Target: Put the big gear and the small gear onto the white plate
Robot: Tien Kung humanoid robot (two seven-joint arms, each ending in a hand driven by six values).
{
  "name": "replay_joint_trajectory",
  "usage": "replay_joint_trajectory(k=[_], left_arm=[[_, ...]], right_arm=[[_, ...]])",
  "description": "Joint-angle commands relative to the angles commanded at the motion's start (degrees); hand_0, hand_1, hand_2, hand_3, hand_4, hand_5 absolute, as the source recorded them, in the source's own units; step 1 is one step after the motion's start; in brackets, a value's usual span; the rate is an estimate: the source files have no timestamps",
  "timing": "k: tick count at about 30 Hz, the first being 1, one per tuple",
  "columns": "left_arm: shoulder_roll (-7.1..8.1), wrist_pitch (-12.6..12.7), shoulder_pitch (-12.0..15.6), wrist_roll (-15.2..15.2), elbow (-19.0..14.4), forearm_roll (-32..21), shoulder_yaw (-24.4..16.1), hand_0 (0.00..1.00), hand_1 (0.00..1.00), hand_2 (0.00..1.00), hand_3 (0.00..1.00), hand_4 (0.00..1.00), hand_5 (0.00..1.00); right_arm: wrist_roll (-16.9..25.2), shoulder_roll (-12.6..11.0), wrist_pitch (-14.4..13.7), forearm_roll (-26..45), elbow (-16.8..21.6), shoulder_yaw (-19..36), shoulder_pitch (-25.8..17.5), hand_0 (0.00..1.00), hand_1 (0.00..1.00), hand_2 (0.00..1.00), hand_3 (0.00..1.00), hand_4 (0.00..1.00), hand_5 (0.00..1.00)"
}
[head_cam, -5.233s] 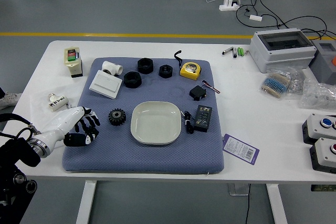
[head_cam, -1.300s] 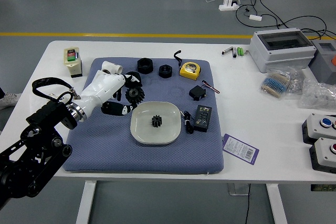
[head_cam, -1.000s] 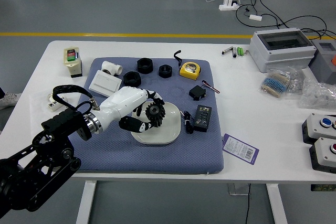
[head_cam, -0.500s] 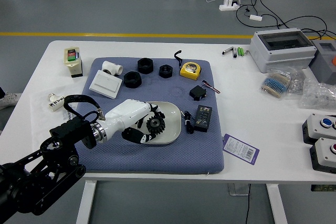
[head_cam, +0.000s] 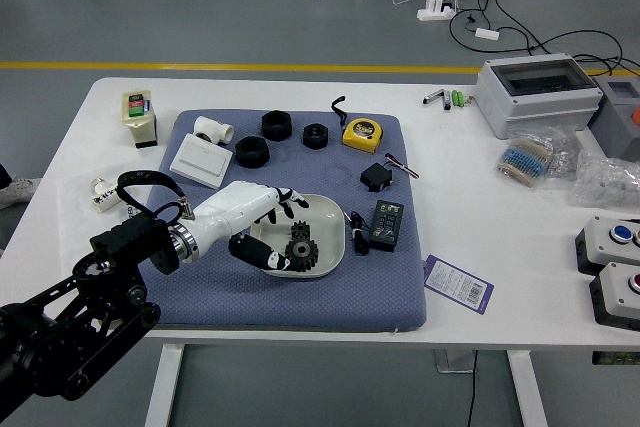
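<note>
Both gears were on the white plate (head_cam: 331,219), so as far as the view from the head showed, the placing itself looked done. The big gear (head_cam: 302,256) lay toward the plate's near side, and the small gear (head_cam: 300,231) showed just beyond it. From above the two seemed to touch or overlap a little; whether the big one sat flat or leaned on its neighbour, I could not tell.

The left hand (head_cam: 243,206) reached in over the plate's left part with its fingers (head_cam: 286,197) spread and nothing pinched between them. Its lowest digit (head_cam: 258,253) ended right beside the big gear — touching or only close, the picture did not settle it. The right arm was out of view.

What was left seemed small: lift the hand away without dragging anything along. The likely trouble was that lowest digit catching the big gear's teeth, which could have turned it, or nudged it against the small one. Going up first, then back to the left, looked like the safer way out.

The plate stood on the blue mat (head_cam: 230,299), with the black cable (head_cam: 358,234) and the black box (head_cam: 386,225) to its right — neither of them part of the job.
</note>
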Motion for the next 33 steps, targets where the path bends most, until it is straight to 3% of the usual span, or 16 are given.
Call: replay_joint_trajectory(k=[4,5,6,8,10,11,12,15,17,22,23,27,29,33], left_arm=[[-0.22,3.08,0.65,-1.14,-1.68,0.32,-2.18,0.407,0.569,0.729,0.803,0.998,0.418],[-0.21,4.12,0.98,-1.46,-2.22,0.4,-2.99,0.502,0.646,0.768,0.806,0.998,0.423],[-0.21,4.37,1.06,-1.53,-2.33,0.42,-3.17,0.502,0.646,0.768,0.806,0.998,0.423],[-0.04,7.92,3.49,-3.51,-4.54,-1.03,-6.74,0.502,0.646,0.768,0.806,0.998,0.423],[-0.07,11.47,5.11,-4.81,-5.64,-3.11,-10.41,0.502,0.646,0.768,0.806,0.998,0.423],[-0.41,13.36,6.34,-6.07,-6.24,-5.15,-12.42,0.7,0.751,0.842,0.819,0.976,0.449],[-0.75,15.33,7.45,-7.25,-6.74,-7.75,-14.79,0.7,0.751,0.842,0.819,0.976,0.449],[-1.42,17.88,9.83,-9.72,-8.01,-14.5,-19.85,0.7,0.751,0.842,0.819,0.976,0.449],[-1.36,16.92,11.56,-10.43,-9.15,-18.78,-22.92,0.754,0.787,0.886,0.823,0.94,0.508],[0.56,10.68,15.74,-7.6,-11.56,-30.49,-29.2,0.754,0.787,0.886,0.823,0.94,0.508],[1.12,9.59,16.69,-7.24,-11.85,-33.1,-30.74,0.885,0.896,0.974,0.877,0.936,0.792],[1.88,8.04,18.36,-6.87,-12.16,-42.78,-34.23,0.885,0.896,0.974,0.877,0.936,0.792],[1.79,7.44,19.0,-7.02,-12.33,-47.62,-35.76,0.907,0.917,0.998,0.899,0.942,0.841],[1.36,6.87,19.56,-7.27,-12.51,-57.68,-37.98,0.907,0.917,0.998,0.899,0.942,0.841]], right_arm=[[-0.22,0.04,-0.1,0.34,0.04,-1.67,0.13,0.607,0.622,0.724,0.533,0.726,0.686],[-0.28,0.03,-0.13,0.45,0.06,-2.11,0.19,0.607,0.623,0.725,0.532,0.724,0.688],[-0.29,0.03,-0.14,0.47,0.06,-2.21,0.2,0.607,0.623,0.725,0.532,0.724,0.688],[-0.42,-0.04,-0.21,0.62,0.1,-2.77,0.4,0.607,0.623,0.725,0.532,0.724,0.688],[-0.45,-0.07,-0.23,0.79,0.16,-2.89,0.58,0.607,0.623,0.725,0.532,0.724,0.688],[-0.52,-0.15,-0.21,0.68,0.23,-3.03,0.83,0.606,0.626,0.725,0.531,0.725,0.686],[-0.57,-0.23,-0.21,0.51,0.28,-3.15,1.03,0.606,0.626,0.725,0.531,0.725,0.686],[-0.58,-0.41,-0.24,0.41,0.24,-3.42,1.43,0.606,0.626,0.725,0.531,0.725,0.686],[-0.54,-0.51,-0.27,0.43,0.24,-3.54,1.52,0.606,0.626,0.724,0.532,0.724,0.686],[-0.51,-0.73,-0.26,-0.02,0.26,-3.44,1.55,0.606,0.626,0.724,0.532,0.724,0.686],[-0.5,-0.76,-0.26,-0.08,0.27,-3.31,1.53,0.606,0.626,0.724,0.531,0.724,0.686],[-0.46,-0.73,-0.2,-0.01,0.29,-3.22,1.51,0.606,0.626,0.724,0.531,0.724,0.686],[-0.43,-0.7,-0.16,0.08,0.29,-3.24,1.59,0.606,0.626,0.724,0.53,0.723,0.686],[-0.39,-0.7,-0.06,0.0,0.31,-3.29,1.81,0.606,0.626,0.724,0.53,0.723,0.686]])
